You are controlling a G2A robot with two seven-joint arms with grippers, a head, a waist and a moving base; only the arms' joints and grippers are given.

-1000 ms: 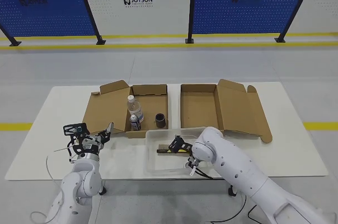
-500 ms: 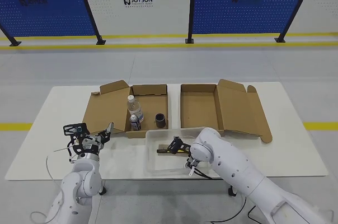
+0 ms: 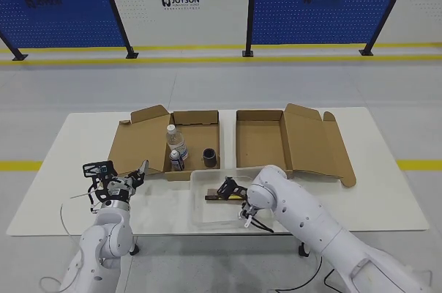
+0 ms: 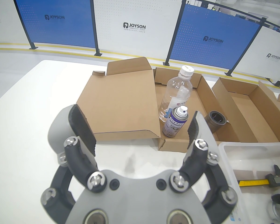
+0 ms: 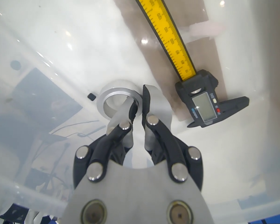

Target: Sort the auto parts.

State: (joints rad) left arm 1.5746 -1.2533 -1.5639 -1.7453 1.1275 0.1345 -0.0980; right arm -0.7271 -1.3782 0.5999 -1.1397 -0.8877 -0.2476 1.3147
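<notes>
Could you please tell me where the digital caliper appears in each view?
Top view: caliper lying in the clear bin.
Left wrist view: its yellow beam inside that bin.
Right wrist view: on the bin floor, caliper beside the metal ring.
Shared landmark: the clear bin.

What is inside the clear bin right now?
A metal ring, its wall pinched by the right hand, and a caliper with a yellow scale beside it. The arm covers part of the bin from above; anything under it is hidden.
</notes>
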